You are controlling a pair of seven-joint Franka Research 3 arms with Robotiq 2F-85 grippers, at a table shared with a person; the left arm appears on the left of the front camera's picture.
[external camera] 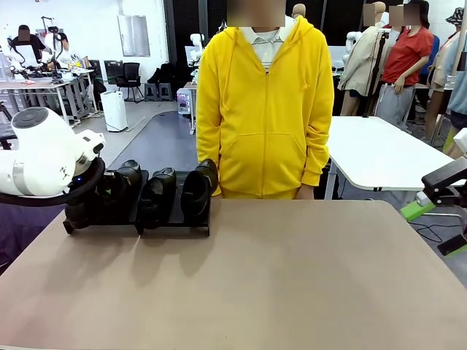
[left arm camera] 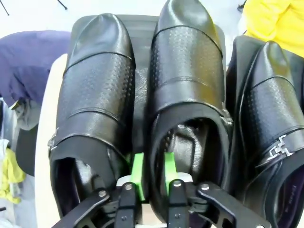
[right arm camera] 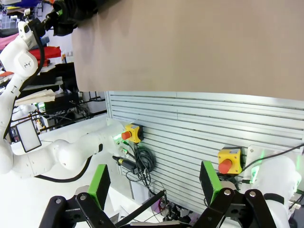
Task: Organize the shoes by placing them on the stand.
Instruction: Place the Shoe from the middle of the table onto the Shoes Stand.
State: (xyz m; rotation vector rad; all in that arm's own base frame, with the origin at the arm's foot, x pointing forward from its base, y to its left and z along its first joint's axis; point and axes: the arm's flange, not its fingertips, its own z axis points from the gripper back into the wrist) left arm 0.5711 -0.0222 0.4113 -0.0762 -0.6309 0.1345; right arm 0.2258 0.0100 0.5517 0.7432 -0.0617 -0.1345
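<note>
Two black shiny shoes [left arm camera: 95,90] [left arm camera: 187,71] lie side by side, toes away from me, on one black panel of the stand [left arm camera: 142,21]. A third shoe [left arm camera: 273,123] with a metal buckle sits on the panel beside it. My left gripper [left arm camera: 153,173] hovers at the heel end, its green pads [left arm camera: 137,173] slightly parted on either side of the middle shoe's collar wall, so it is open. From the front, shoes [external camera: 197,189] [external camera: 157,195] rest on the stand [external camera: 171,227] at the table's far left, and my left arm [external camera: 44,160] covers the left part. My right gripper [external camera: 438,193] hangs open off the table's right edge.
A person in a yellow hoodie [external camera: 266,109] stands at the far side, just right of the stand. The brown tabletop [external camera: 277,284] stretches bare in front. The right wrist view looks down past the table's edge [right arm camera: 190,88] at a slatted panel with emergency-stop buttons [right arm camera: 228,161].
</note>
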